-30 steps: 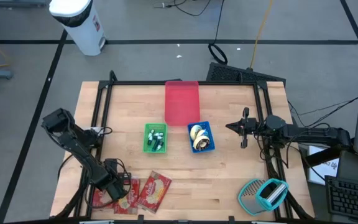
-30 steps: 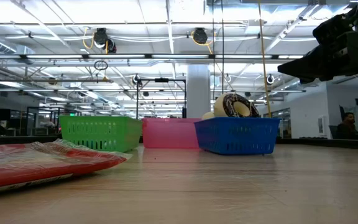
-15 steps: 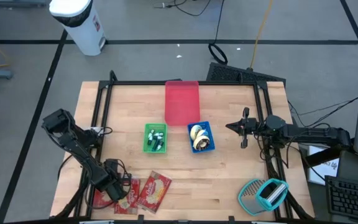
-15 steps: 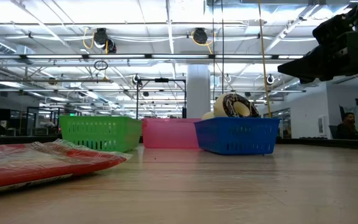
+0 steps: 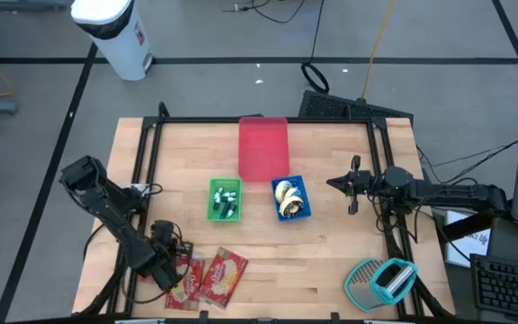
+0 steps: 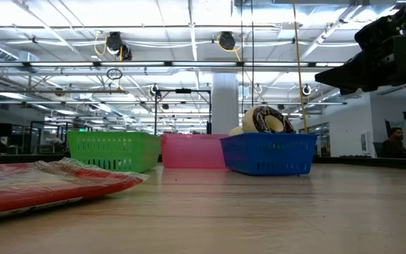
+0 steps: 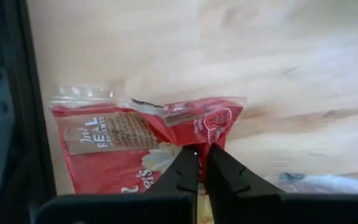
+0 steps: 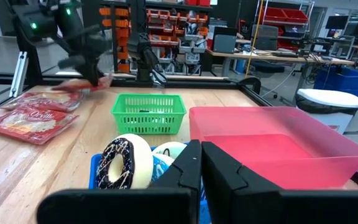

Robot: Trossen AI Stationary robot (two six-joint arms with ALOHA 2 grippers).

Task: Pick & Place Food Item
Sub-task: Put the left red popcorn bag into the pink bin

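Where the high view looks down, the left tool lifts the red snack packet off the desk's near-left corner; the right tool hangs closed beside the blue basket. In the left wrist view its fingers pinch the packet's crinkly edge. It looks light, limp and slippery, so the sealed seam should hold best.
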